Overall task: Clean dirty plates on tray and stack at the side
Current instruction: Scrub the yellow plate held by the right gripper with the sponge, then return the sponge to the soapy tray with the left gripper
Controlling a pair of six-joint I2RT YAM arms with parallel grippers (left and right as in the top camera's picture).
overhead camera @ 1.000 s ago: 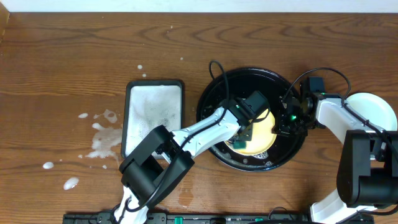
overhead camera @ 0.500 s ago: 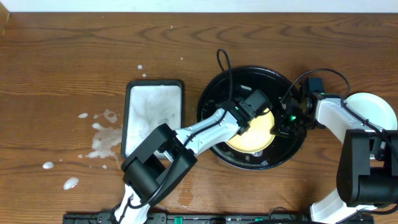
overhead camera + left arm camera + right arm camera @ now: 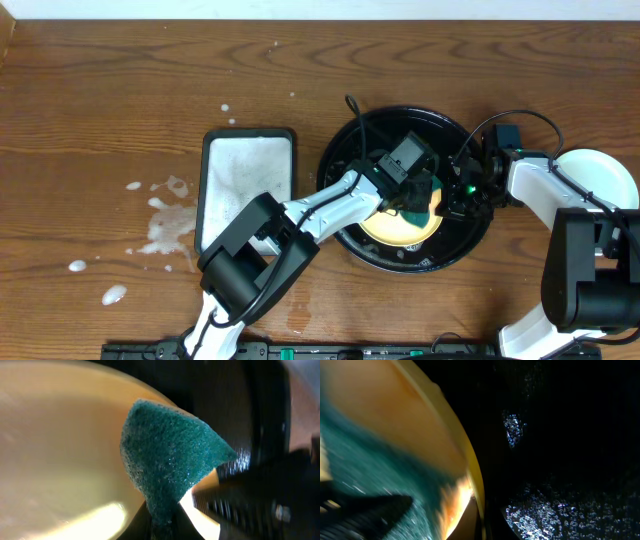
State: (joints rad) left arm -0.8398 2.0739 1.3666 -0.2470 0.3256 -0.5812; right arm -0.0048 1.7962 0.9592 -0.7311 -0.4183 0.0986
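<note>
The yellow plate [image 3: 398, 228] lies tilted in the large round black tray [image 3: 345, 160]. My left gripper [image 3: 418, 195] is shut on a green sponge [image 3: 170, 465] and presses it on the plate's upper right part [image 3: 60, 450]. My right gripper [image 3: 456, 198] is shut on the plate's right rim [image 3: 466, 470] and holds that edge up. The sponge shows as a teal blur in the right wrist view [image 3: 370, 475]. I see no red smears on the visible yellow surface. A pale plate [image 3: 600, 172] lies on the wood at the far right, partly under my right arm.
A rectangular black-rimmed soapy tray [image 3: 248, 180] lies left of the round tray. Foam spots [image 3: 165, 225] dot the wood further left. The round tray's floor is wet with suds [image 3: 555, 510]. The right arm's cable [image 3: 520, 118] loops above its wrist.
My left gripper has swept the sponge from the plate's lower left up to its upper right. The right gripper and the plate have held still.
</note>
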